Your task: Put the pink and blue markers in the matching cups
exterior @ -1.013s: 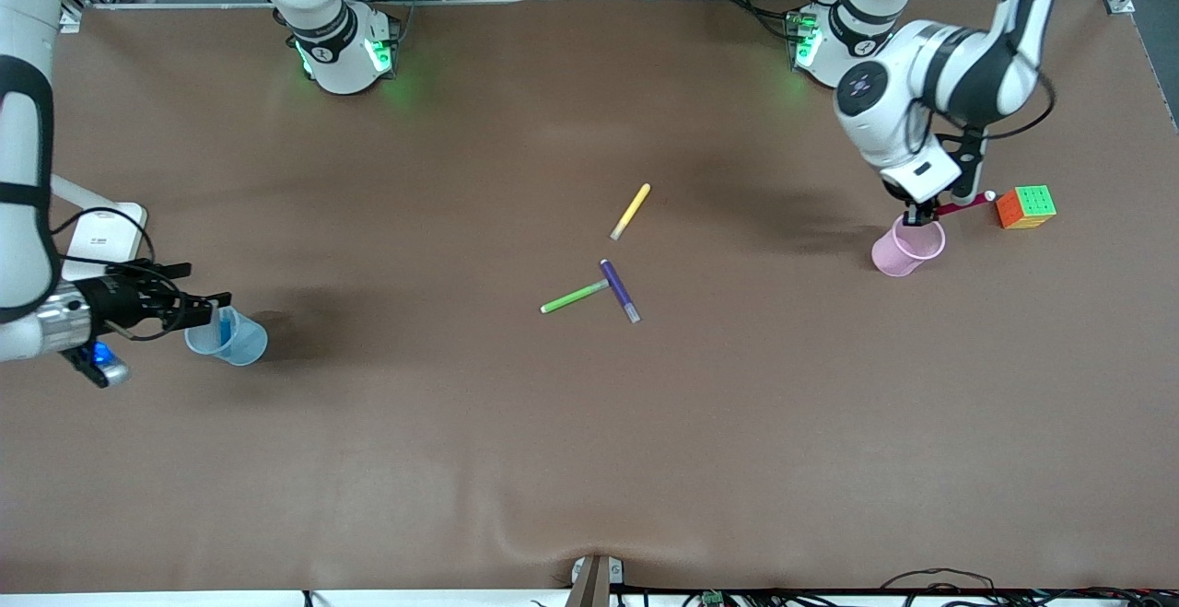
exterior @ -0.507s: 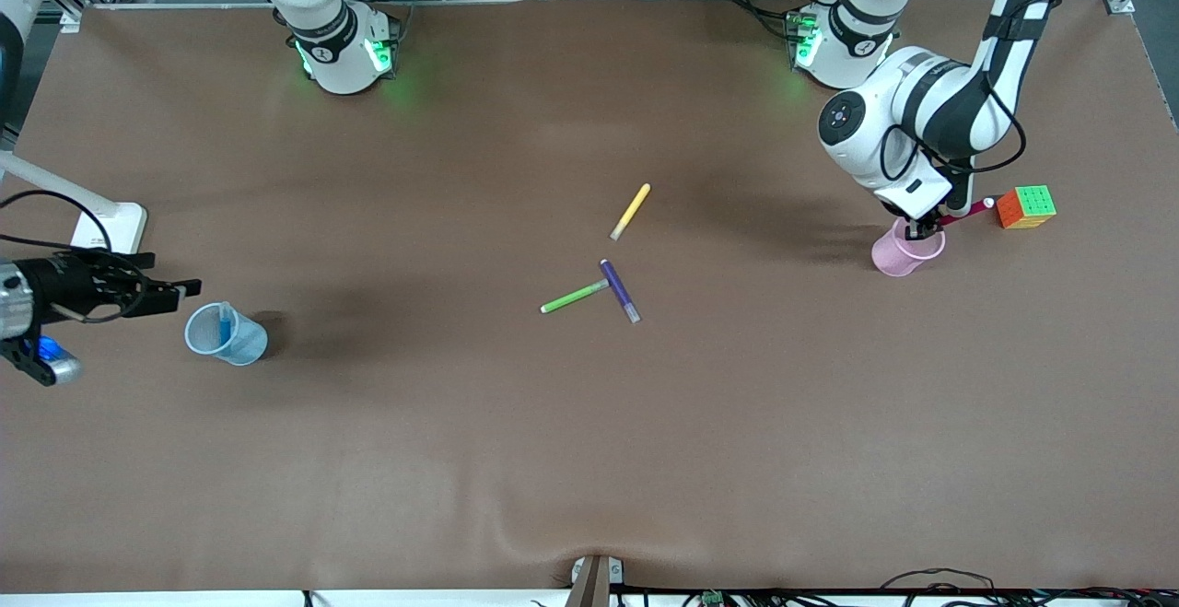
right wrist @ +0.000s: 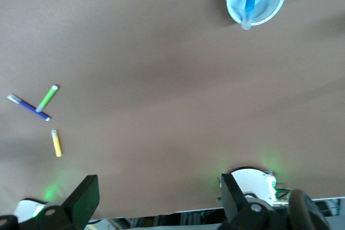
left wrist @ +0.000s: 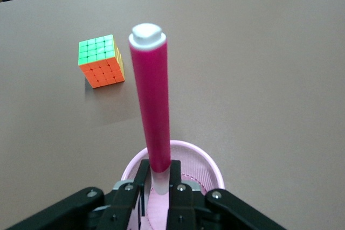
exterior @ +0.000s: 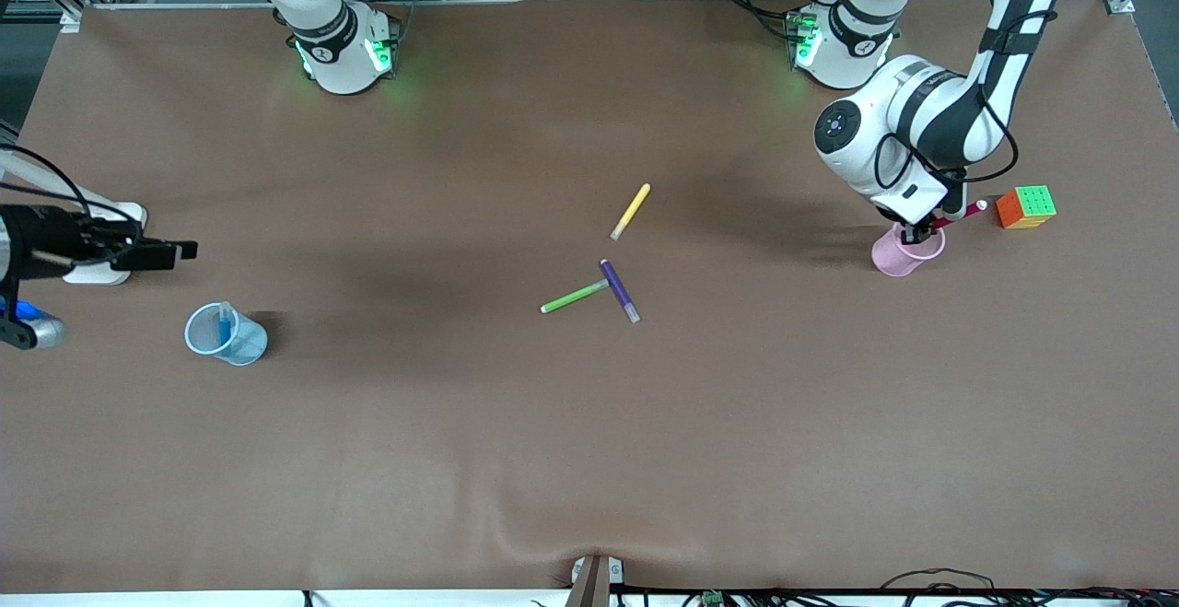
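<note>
The pink marker (left wrist: 152, 106) is clamped at its lower end in the left gripper (exterior: 916, 237), which is clenched on it directly over the pink cup (exterior: 895, 255). In the left wrist view the marker's pale lower end sits just inside the cup's rim (left wrist: 205, 157) while its white-tipped top slants up and out toward the colour cube (exterior: 1024, 206). The pink cup stands upright on the brown surface (exterior: 589, 441) at the left arm's end, with the cube just beside it and slightly farther from the front camera.

The blue marker (exterior: 223, 323) already stands inside the light blue cup (exterior: 227, 335), leaning against its wall with its pale end poking above the rim (right wrist: 232, 9). That cup sits at the right arm's end of the surface, well apart from the pink cup. The right gripper (exterior: 170, 251) hovers near the blue cup, over the surface and a white block (exterior: 92, 271), its fingers (right wrist: 86, 197) spread wide and holding nothing.

Between the two cups, near the middle of the surface, lie three other pens: a yellow pen (exterior: 631, 211) farthest from the front camera, and nearer to it a green pen (exterior: 573, 297) whose end touches a dark purple pen (exterior: 619, 290).
</note>
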